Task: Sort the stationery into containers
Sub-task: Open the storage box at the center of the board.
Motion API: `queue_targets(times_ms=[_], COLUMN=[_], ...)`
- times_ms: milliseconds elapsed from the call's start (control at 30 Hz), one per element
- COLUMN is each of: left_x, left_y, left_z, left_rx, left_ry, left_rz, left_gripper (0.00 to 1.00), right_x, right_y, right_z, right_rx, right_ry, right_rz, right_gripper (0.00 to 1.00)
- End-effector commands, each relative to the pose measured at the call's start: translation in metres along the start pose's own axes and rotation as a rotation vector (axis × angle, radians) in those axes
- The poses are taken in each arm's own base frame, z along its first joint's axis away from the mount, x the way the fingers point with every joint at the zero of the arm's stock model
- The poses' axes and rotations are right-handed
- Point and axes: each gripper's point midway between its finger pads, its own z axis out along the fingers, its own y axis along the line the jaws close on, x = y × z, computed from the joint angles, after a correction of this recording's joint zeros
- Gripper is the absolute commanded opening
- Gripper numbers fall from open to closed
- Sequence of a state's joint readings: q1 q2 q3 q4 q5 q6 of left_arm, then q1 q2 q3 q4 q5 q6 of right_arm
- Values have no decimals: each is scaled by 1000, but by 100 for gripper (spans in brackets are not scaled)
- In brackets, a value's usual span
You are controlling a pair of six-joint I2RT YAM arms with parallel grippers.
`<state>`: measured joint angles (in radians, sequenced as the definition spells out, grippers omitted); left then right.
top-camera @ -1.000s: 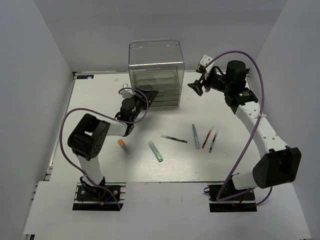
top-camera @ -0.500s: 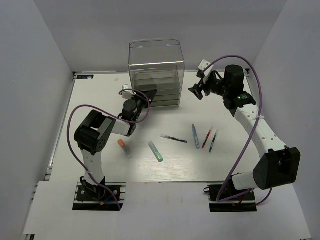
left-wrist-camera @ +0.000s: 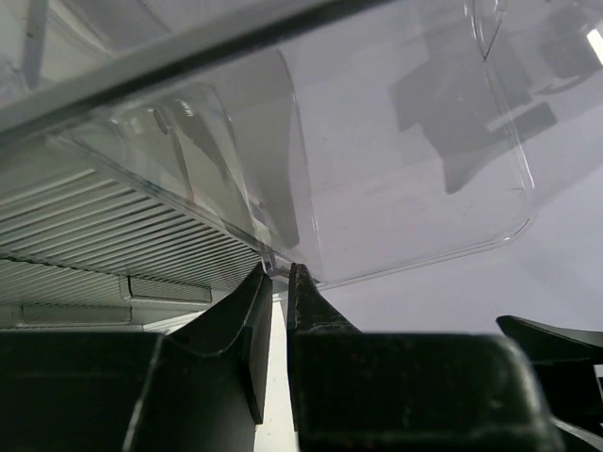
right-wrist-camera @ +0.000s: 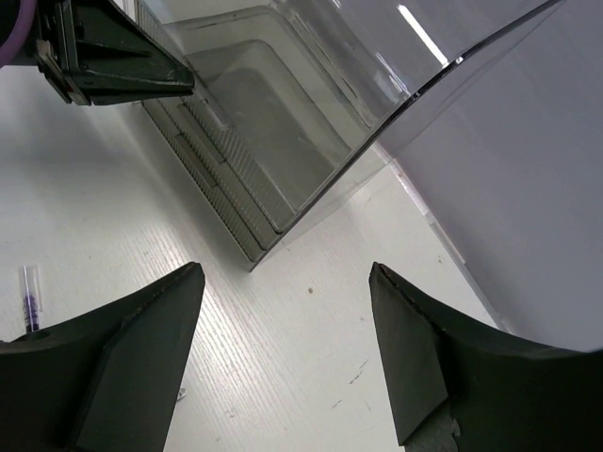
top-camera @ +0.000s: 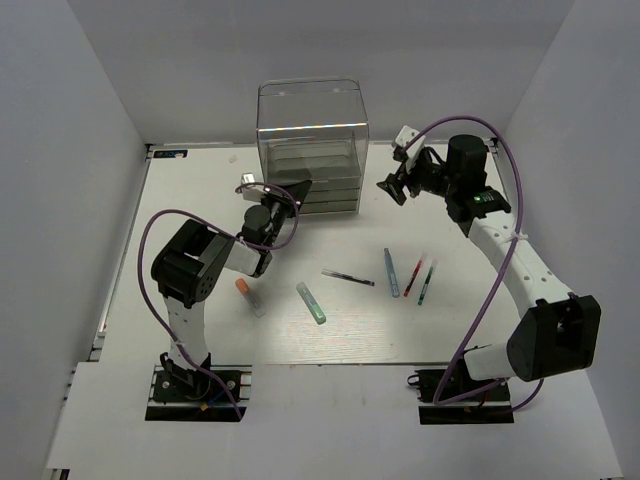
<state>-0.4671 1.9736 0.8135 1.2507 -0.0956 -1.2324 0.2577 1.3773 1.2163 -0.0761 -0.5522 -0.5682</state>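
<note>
The clear drawer unit (top-camera: pixel 312 130) stands at the back middle of the table. My left gripper (top-camera: pixel 296 191) is at its lower left front, shut on the thin clear lip (left-wrist-camera: pixel 274 261) of a drawer (left-wrist-camera: pixel 415 188). My right gripper (top-camera: pixel 391 184) hangs open and empty just right of the unit (right-wrist-camera: pixel 264 160). On the table lie an orange-capped pen (top-camera: pixel 246 295), a green-tipped marker (top-camera: pixel 311 302), a thin dark pen (top-camera: pixel 348 277), a blue pen (top-camera: pixel 391 272), a red pen (top-camera: pixel 414 274) and a teal pen (top-camera: pixel 426 282). The light blue one lies just left of the red one.
White walls close in the table (top-camera: pixel 200 200) on the left, back and right. Purple cables loop over both arms. In the right wrist view my left gripper (right-wrist-camera: pixel 113 56) shows at the upper left, and the end of a pen (right-wrist-camera: pixel 30 297) at the left edge.
My right gripper has moved a little down. My left arm's elbow has shifted right while its gripper stays at the drawer front.
</note>
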Motion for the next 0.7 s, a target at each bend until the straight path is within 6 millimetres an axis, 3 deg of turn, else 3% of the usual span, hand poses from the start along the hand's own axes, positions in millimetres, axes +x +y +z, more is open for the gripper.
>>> queue_targets(times_ms=[0,167,667], left_x=[-9,-8,-3], left_y=[-15,-19,-61], left_z=[-2,-7,-20], left_rx=[58,64,152], left_ry=[-31,-22,28], left_rz=[17,18,23], left_gripper=[4,0,0], right_x=[-11,-8,10], right_y=[3,6,22], right_z=[-7,-7,-11], right_rx=[6,-1,-38], right_ry=[-26,-21,7], right_rz=[-31,-29,-29], right_gripper=[77,77,77])
